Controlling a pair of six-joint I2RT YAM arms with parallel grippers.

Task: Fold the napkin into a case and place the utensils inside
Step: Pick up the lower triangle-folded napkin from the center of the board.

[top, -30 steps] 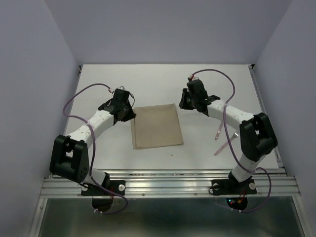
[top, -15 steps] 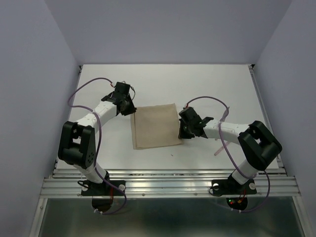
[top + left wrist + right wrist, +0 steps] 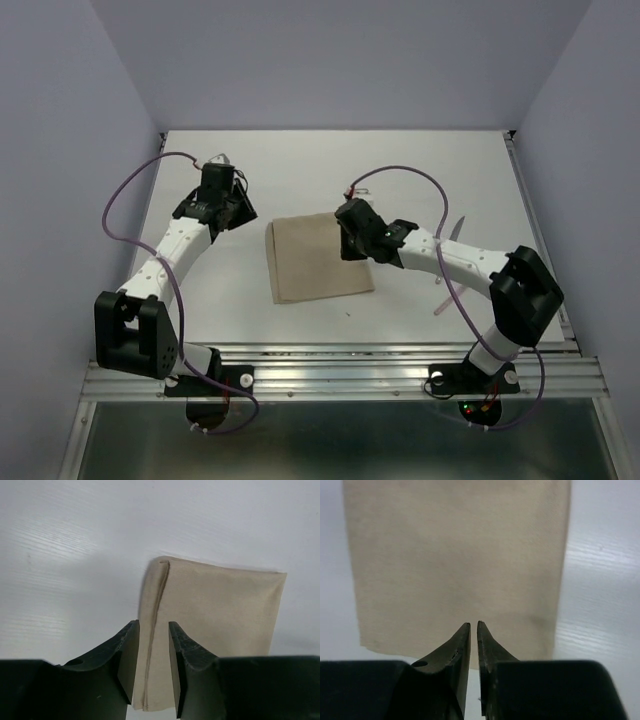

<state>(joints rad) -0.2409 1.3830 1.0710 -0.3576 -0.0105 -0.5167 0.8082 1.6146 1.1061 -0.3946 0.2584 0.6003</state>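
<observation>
The white table point(image 3: 330, 170) leaves open room on all sides of the napkin point(image 3: 318, 260), a flat, folded beige rectangle of soft cloth lying at centre. The left gripper point(image 3: 153, 627) stands apart from its left edge, fingers moderately spread and empty. The right gripper point(image 3: 473, 625) hangs over its right edge, fingers nearly closed. The thin utensils point(image 3: 456, 230) lie right of the napkin, partly hidden.

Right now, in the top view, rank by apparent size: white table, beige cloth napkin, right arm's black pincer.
Largest: white table.
Then beige cloth napkin.
Smallest: right arm's black pincer, even though nearer the camera.
</observation>
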